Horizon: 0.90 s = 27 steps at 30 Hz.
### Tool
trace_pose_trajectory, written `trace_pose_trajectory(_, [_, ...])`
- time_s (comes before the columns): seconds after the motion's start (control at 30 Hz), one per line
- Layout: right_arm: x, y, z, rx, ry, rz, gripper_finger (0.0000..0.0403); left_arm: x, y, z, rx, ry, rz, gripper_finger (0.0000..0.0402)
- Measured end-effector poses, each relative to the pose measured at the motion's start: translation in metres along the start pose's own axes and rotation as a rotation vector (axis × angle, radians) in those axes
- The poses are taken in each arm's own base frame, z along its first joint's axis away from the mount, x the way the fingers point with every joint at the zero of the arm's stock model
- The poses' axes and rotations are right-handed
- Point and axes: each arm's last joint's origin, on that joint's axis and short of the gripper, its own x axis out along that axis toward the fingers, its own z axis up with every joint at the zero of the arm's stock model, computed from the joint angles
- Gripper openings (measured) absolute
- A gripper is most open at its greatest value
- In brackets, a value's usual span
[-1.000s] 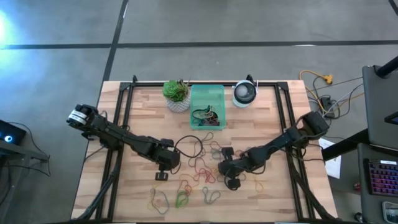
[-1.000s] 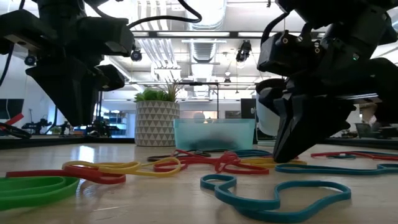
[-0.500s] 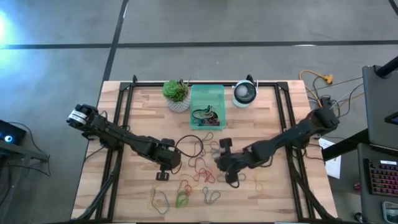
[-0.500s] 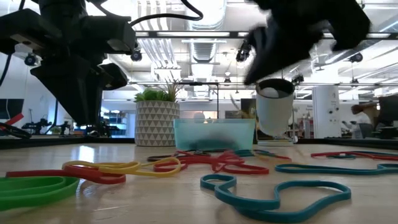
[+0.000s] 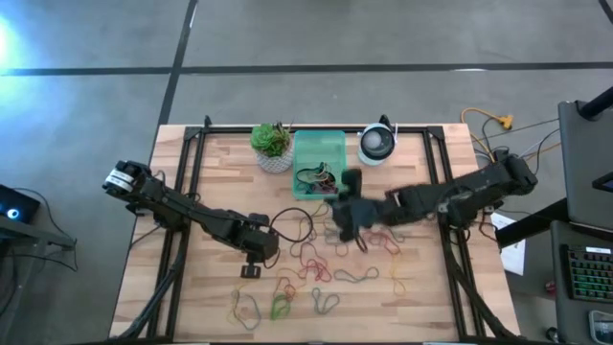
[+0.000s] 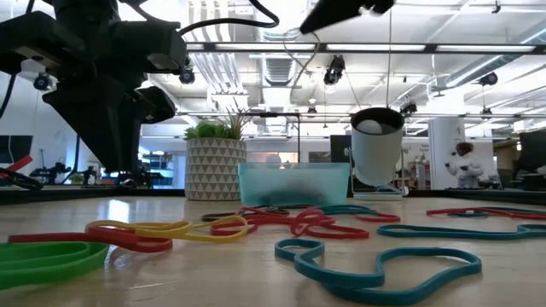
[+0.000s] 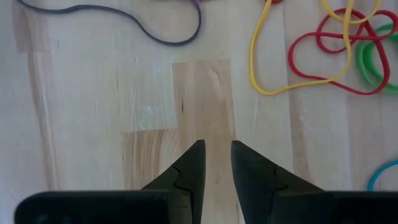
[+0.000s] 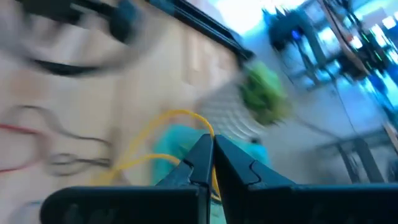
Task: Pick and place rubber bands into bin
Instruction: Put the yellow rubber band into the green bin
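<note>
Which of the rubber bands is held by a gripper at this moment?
The yellow rubber band, pinched in the right gripper near the bin; the others lie loose.

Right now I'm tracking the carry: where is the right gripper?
In the high view the right gripper is mid-table, beside the bin's near right corner. It is shut on a yellow band, with the plant pot to the bin's left.

I see even, bright overhead lighting with glare on the floor [image 5: 14, 43]. My right wrist view is heavily motion-blurred. Low view: ceiling lights [image 6: 281, 51] glow; the nearest rubber bands [image 6: 375, 264] look soft.
</note>
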Motion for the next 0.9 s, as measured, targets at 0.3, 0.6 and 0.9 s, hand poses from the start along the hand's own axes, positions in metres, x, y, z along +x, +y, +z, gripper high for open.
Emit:
trace_pose_trajectory(0.3, [0.049, -0.074, -0.037, 0.204, 0.131, -0.084, 0.0008, 0.0, -0.001, 0.002, 0.001, -0.019, -0.005, 0.0061])
trace_pose_trajectory(0.6, [0.106, -0.106, -0.073, 0.379, 0.14, 0.017, 0.0008, 0.0, -0.001, 0.003, 0.008, -0.027, -0.008, 0.0061])
trace_pose_trajectory(0.9, [0.151, -0.097, -0.1, 0.388, 0.246, 0.057, 0.0008, 0.0, -0.001, 0.003, 0.008, -0.029, -0.009, 0.0061])
